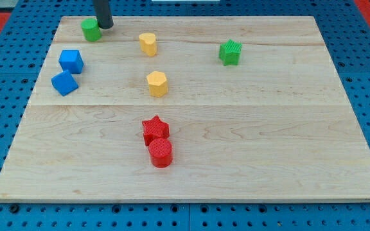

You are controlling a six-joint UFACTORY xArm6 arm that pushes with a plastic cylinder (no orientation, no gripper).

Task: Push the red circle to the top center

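Note:
The red circle [161, 153] sits at the lower middle of the wooden board [268, 141], touching the red star [155, 129] just above it. My tip [105, 25] is at the view's top left, right next to the green block [91, 29], far from the red circle. The rod rises out of the view's top.
A yellow block [148, 43] and a yellow hexagon [157, 83] lie in the upper middle, between the red circle and the top centre. A green star [230, 52] is at upper right. Two blue blocks [71, 61] [64, 83] lie at left.

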